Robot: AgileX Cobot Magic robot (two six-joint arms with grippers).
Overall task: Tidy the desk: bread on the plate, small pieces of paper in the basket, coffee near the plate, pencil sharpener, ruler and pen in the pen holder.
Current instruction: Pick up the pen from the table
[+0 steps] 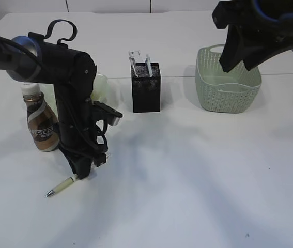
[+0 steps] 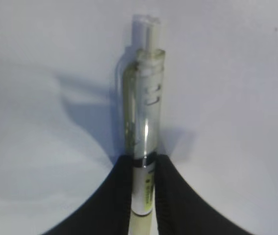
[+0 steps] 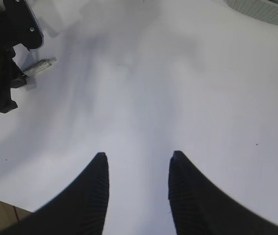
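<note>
Near the desk's [image 1: 198,175] front-left corner the left gripper [image 1: 79,174] has its jaws pinched onto the pen [image 1: 59,186], which lies flat w/ its tip toward the front edge. Grip sits around the pen's middle, so I'd lift slow & keep it from swinging before going to the pen holder [image 1: 146,88] toward the back edge. Right gripper [image 3: 138,188]: jaws apart, empty, over bare desk.

White table [image 1: 198,186] carrying coffee [image 1: 41,124] at left, pen [image 1: 61,186] lying in front, black pen holder [image 1: 146,88] mid-back, plate [image 1: 101,88] behind the arm, basket [image 1: 228,82] at right.
</note>
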